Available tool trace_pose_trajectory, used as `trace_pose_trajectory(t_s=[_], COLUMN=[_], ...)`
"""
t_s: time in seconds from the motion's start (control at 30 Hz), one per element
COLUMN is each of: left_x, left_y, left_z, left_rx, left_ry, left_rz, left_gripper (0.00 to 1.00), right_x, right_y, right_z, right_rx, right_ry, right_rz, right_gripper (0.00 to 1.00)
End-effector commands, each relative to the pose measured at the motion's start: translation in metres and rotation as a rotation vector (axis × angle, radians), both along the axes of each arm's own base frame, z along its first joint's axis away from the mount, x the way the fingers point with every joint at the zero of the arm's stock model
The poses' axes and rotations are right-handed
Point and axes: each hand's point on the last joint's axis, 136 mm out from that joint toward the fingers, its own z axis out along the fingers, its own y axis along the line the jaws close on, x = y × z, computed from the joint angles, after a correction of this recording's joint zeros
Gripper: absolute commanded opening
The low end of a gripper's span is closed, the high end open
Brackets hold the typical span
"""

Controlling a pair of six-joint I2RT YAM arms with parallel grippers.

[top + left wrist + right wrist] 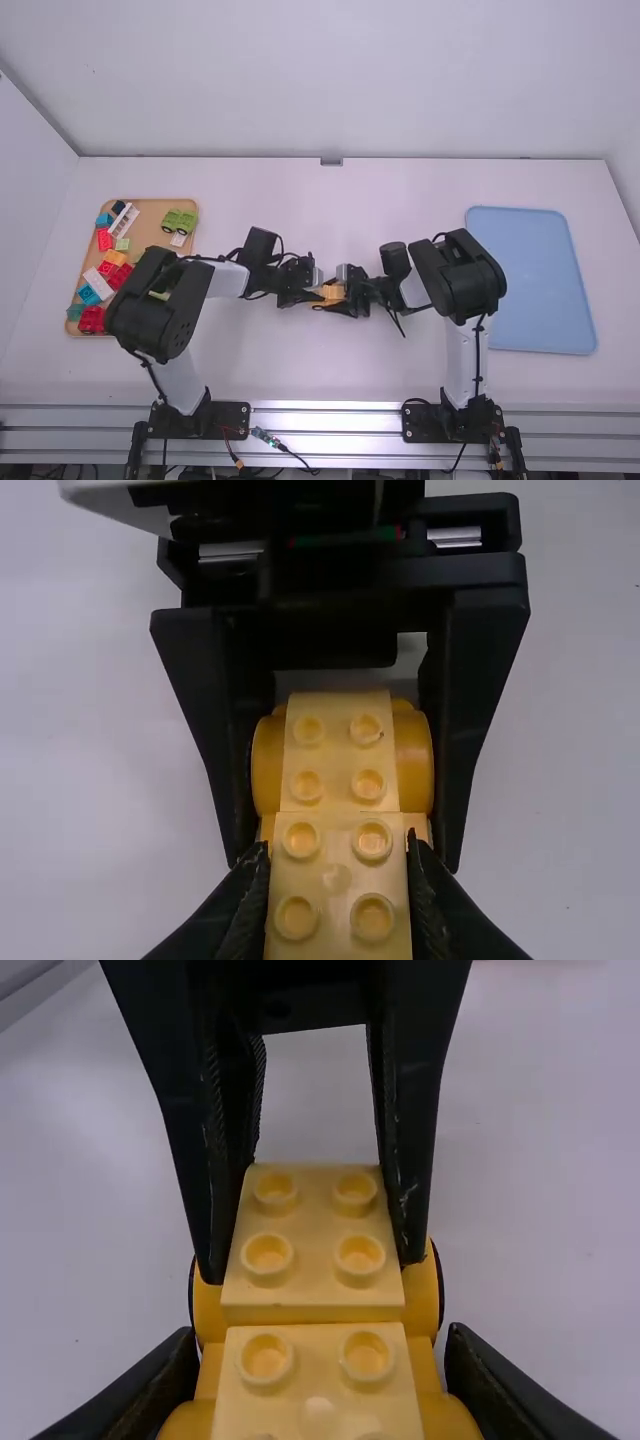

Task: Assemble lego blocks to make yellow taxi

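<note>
Out in the middle of the white table (330,370), the yellow taxi (333,293) lies lengthwise left to right, studs facing up, its left end pinched snugly by the left pincer (316,297) and its right end nipped by the right pincer (346,298).

Green wheeled blocks (187,218), red block (91,320): tan tray (150,212), left | blue tray (530,285): right

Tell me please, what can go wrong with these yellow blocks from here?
The right gripper presses on rounded yellow sides, so it may slip. The left gripper pinches one studded brick, end to end with another studded brick; uneven pulling might separate them.
</note>
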Motion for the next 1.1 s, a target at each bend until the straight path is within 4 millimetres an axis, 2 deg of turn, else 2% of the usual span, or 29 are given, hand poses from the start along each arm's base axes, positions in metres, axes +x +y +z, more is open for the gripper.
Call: trace_pose_trajectory(t_s=[0.0,0.03,0.07,0.2,0.3,0.57,0.6,0.7,0.8,0.83,1.07], left_x=[-0.013,-0.013,-0.013,-0.011,-0.004,0.006,0.005,0.004,0.003,0.003,-0.004], left_y=[-0.009,-0.009,-0.009,-0.009,-0.011,-0.006,-0.004,-0.002,-0.002,-0.001,0.004], left_z=[-0.004,-0.004,-0.004,-0.002,0.003,0.030,0.032,0.037,0.037,0.036,0.026], left_rx=[-0.011,-0.011,-0.011,-0.016,-0.040,-0.071,-0.069,-0.063,-0.061,-0.060,-0.015], left_ry=[0.018,0.018,0.017,0.016,0.060,0.032,0.035,0.036,0.043,0.045,0.096], left_rz=[-0.053,-0.052,-0.053,-0.045,0.013,0.057,0.060,0.067,0.068,0.068,0.082], left_gripper=[0.19,0.34,0.55,0.55,0.60,0.64,0.62,0.45,0.05,0.02,0.02], right_x=[0.001,0.001,0.001,0.001,0.001,0.000,0.001,0.000,0.000,0.000,0.001], right_y=[-0.003,-0.003,-0.003,-0.003,-0.003,-0.003,-0.003,-0.003,-0.003,-0.003,-0.004], right_z=[-0.011,-0.011,-0.011,-0.011,-0.011,-0.011,-0.011,-0.011,-0.011,-0.011,-0.011], right_rx=[-0.039,-0.039,-0.040,-0.040,-0.039,-0.041,-0.040,-0.041,-0.041,-0.041,-0.041], right_ry=[0.040,0.041,0.040,0.040,0.040,0.044,0.044,0.044,0.044,0.044,0.044], right_rz=[-0.035,-0.035,-0.035,-0.036,-0.035,-0.036,-0.036,-0.035,-0.035,-0.036,-0.037], right_gripper=[0.35,0.35,0.35,0.35,0.35,0.36,0.35,0.36,0.36,0.35,0.35])
